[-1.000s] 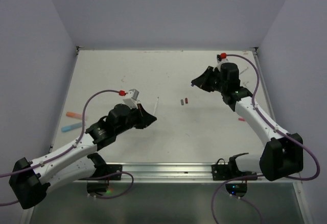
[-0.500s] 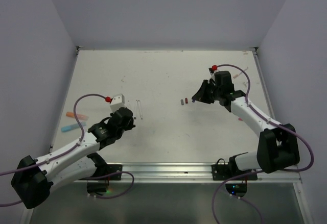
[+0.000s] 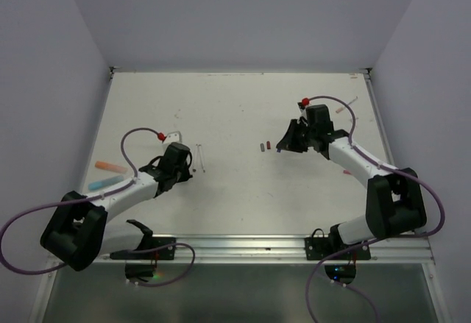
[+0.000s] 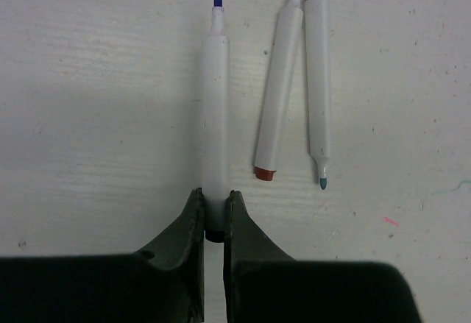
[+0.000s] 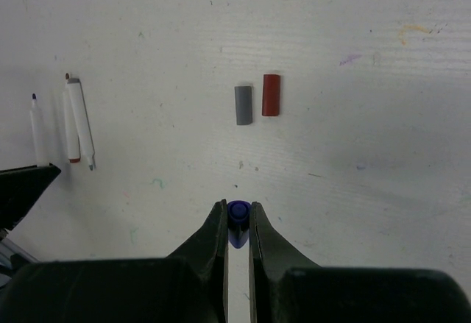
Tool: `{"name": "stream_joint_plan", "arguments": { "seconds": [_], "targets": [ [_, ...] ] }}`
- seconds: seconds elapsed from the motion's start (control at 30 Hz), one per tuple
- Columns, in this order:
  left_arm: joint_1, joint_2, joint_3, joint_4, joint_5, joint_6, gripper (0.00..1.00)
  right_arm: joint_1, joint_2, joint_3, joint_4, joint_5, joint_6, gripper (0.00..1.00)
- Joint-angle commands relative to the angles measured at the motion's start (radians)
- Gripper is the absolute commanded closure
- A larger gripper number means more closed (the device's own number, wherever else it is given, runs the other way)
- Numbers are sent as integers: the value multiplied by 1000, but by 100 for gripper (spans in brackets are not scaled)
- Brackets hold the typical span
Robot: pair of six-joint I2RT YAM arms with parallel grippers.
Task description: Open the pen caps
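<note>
My left gripper (image 4: 213,220) is shut on the near end of a white pen barrel (image 4: 213,117) with a bare blue tip, low at the table. Two more uncapped white pens (image 4: 280,87) (image 4: 318,80) lie just right of it. In the top view this gripper (image 3: 185,168) sits beside the pens (image 3: 201,157). My right gripper (image 5: 237,224) is shut on a small purple cap (image 5: 237,214), well above the table. A grey cap (image 5: 243,105) and a dark red cap (image 5: 271,94) lie side by side ahead of it. In the top view the right gripper (image 3: 282,146) is right of these caps (image 3: 266,146).
An orange marker (image 3: 110,167) and a pale blue marker (image 3: 103,183) lie at the left edge. A thin pen (image 3: 346,105) lies near the far right corner, and a small pink piece (image 3: 347,171) lies by the right arm.
My left gripper has swung left and down, bringing the blue-tipped pen beside the two lying pens. My right gripper has come down and nearer with the purple cap, close to the grey and red caps.
</note>
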Motion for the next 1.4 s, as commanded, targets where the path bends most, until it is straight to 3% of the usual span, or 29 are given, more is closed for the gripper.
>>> {"name": "stream_joint_plan", "arguments": {
  "seconds": [0.0, 0.23, 0.7, 0.93, 1.2, 1.37],
  "targets": [
    [16, 36, 53, 114, 68, 88, 100, -16, -3, 0, 36, -19, -26, 100],
    [32, 79, 49, 136, 102, 93, 99, -29, 14, -9, 51, -28, -28, 100],
    [87, 174, 49, 177, 168, 97, 88, -35, 111, 23, 54, -10, -31, 100],
    [90, 188, 21, 234, 206, 81, 76, -35, 236, 113, 48, 29, -66, 100],
    [90, 200, -9, 261, 237, 67, 72, -33, 350, 213, 61, 55, -88, 100],
    [90, 186, -22, 263, 246, 62, 69, -33, 413, 253, 54, 44, -88, 94]
  ]
}}
